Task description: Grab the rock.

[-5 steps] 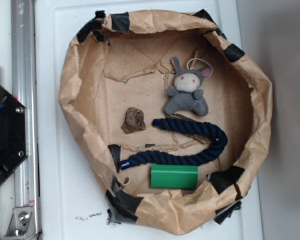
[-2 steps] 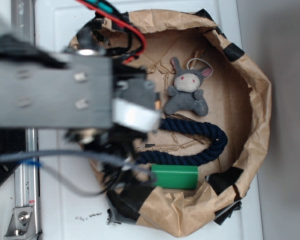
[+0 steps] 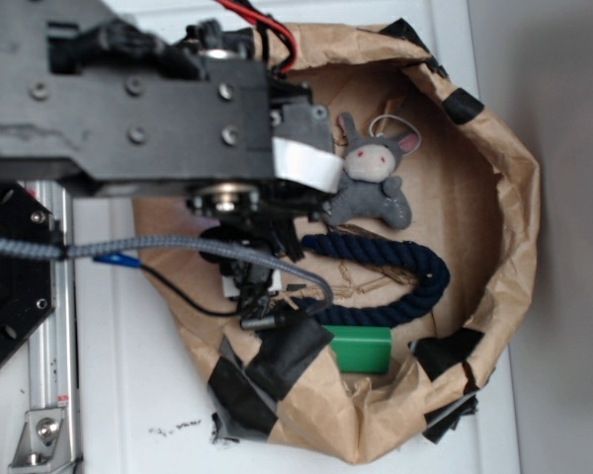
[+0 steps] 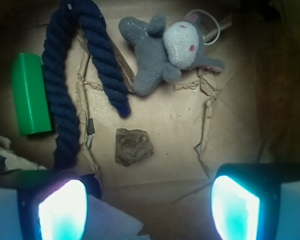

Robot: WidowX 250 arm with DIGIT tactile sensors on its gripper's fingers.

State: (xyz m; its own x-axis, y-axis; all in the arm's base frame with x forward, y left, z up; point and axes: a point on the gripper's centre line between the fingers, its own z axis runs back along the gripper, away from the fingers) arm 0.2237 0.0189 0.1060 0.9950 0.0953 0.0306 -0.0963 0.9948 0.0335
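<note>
A grey plush bunny (image 4: 167,52), a curved navy rope (image 4: 65,95) and a green block (image 4: 30,95) lie in a brown paper basin (image 3: 504,197).

The gripper (image 4: 149,202) hangs spread wide — fingers (image 4: 62,210) far apart (nothing held).

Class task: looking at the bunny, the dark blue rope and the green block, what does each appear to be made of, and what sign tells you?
Bunny: soft plush fabric, fuzzy grey nap. Rope: twisted textile strands, likely cotton, matte. Green block: smooth, even colour, probably plastic or painted wood; unclear which.
</note>
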